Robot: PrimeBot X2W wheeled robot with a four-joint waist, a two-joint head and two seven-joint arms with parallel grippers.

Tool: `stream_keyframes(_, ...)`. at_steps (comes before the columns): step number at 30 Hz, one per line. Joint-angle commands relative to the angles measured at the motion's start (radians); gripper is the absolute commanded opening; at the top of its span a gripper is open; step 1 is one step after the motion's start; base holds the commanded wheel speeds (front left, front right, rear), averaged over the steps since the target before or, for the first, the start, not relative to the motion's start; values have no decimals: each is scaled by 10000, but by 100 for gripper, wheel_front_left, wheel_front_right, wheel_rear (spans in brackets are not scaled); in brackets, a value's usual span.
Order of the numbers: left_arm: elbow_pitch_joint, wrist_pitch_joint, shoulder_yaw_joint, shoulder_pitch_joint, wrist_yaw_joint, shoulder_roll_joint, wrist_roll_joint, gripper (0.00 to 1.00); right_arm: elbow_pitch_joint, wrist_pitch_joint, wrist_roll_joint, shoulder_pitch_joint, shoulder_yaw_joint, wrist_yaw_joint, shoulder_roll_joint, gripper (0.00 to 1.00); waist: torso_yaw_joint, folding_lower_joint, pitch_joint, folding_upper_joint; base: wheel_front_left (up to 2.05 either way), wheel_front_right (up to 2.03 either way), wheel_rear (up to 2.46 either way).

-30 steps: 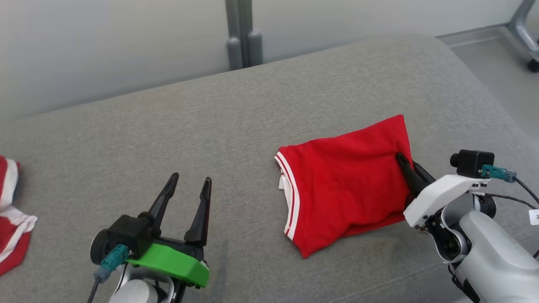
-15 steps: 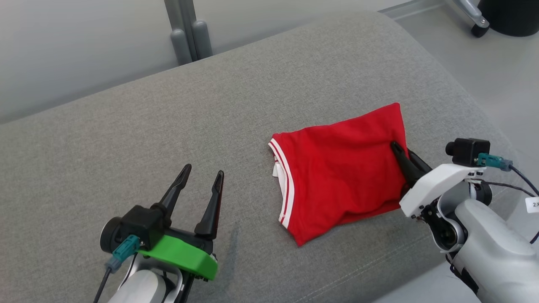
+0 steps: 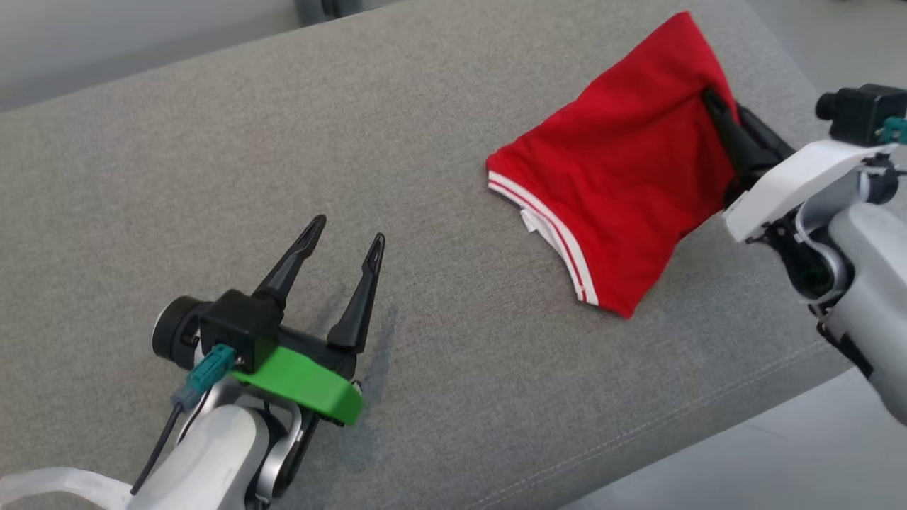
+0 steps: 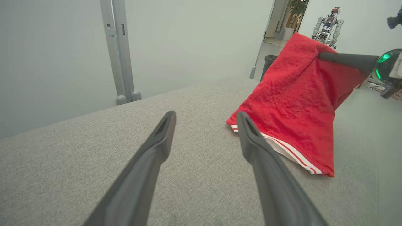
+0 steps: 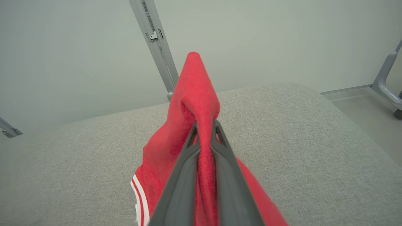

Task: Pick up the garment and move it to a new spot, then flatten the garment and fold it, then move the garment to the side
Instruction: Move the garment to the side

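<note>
The garment [image 3: 623, 170] is a folded red piece with white stripes along one hem. My right gripper [image 3: 712, 103] is shut on its far right edge and holds that side up off the grey cushion [image 3: 212, 142]; the striped hem still trails on the fabric. The right wrist view shows the garment [image 5: 194, 103] pinched between my right gripper [image 5: 204, 125] fingers. My left gripper [image 3: 347, 234] stands open and holds nothing at the lower left, well apart from the cloth. Seen from the left wrist, the garment [image 4: 298, 103] hangs to the right of my left gripper [image 4: 205, 117].
The cushion's front edge [image 3: 708, 432] runs diagonally at the lower right, with pale floor [image 3: 779, 467] beyond it. A grey upright post [image 4: 117, 53] stands behind the cushion. A chair leg with a caster [image 5: 389, 84] is at the far right.
My right gripper has lifted the garment's right edge off the cushion and carried it up and right. The head camera has turned, shifting the whole picture. The left gripper stays open.
</note>
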Motion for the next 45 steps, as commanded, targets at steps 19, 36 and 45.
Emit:
stream_keyframes(19, -1454, 511, -68, -1434, 203, 635, 1019, 100, 1441, -757, 1063, -2808, -3, -1, -2360, 0, 1043, 0, 3412, 0, 0, 0, 0)
stream_keyframes(36, -1651, 507, -151, -1502, 265, 745, 1044, 100, 3969, -748, -2670, -2718, -4333, 1, -1513, 100, 1100, 0, 3520, 0, 0, 0, 0)
stream_keyframes(45, -1328, 100, -197, -1211, 230, 553, 832, 100, 3388, -748, -4152, -1904, -5428, -5, -915, 100, 1079, 0, 2719, 0, 0, 0, 0)
